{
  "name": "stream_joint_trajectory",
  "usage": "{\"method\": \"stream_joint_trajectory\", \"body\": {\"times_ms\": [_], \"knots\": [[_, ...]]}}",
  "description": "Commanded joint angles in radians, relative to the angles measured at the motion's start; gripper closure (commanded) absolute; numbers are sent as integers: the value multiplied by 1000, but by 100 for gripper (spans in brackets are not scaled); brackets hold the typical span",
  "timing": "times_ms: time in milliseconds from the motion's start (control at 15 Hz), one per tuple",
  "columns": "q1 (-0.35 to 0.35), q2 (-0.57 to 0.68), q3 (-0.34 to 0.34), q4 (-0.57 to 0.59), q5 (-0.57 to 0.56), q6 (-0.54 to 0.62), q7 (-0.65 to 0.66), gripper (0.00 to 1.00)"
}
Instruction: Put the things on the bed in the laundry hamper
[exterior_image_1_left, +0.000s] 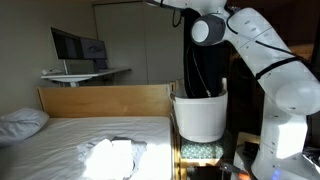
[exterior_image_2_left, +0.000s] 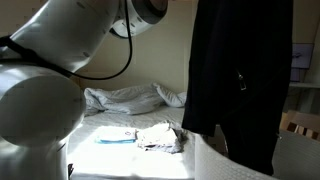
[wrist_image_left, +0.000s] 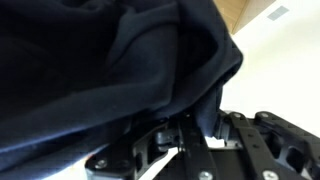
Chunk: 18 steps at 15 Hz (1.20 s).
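I hold a dark garment (exterior_image_1_left: 205, 62) that hangs straight down, its lower end inside the white laundry hamper (exterior_image_1_left: 200, 118) beside the bed. It fills the right side of an exterior view (exterior_image_2_left: 240, 80), above the hamper's rim (exterior_image_2_left: 225, 165). In the wrist view my gripper (wrist_image_left: 185, 125) is shut on a fold of the dark garment (wrist_image_left: 110, 60). In both exterior views the gripper is out of sight, above the top edge. Light clothes (exterior_image_1_left: 110, 155) lie on the bed; in an exterior view they are a grey-white heap (exterior_image_2_left: 160, 135) and a pale blue piece (exterior_image_2_left: 115, 138).
The bed has a wooden board (exterior_image_1_left: 105, 100) on its far side, a pillow (exterior_image_1_left: 20, 122) and a crumpled blanket (exterior_image_2_left: 130, 97). A desk with a monitor (exterior_image_1_left: 75, 45) stands behind it. My arm's white links (exterior_image_1_left: 275, 80) rise to the right of the hamper.
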Motion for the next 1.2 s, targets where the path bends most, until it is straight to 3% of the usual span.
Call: {"method": "stream_joint_trajectory", "body": {"times_ms": [0,667,1133], "knots": [[-87,63,7,23,48,23,-1,92],[-241,123,-29,10,110,15,-3,92],[-252,225,-24,11,115,42,-23,92]]}}
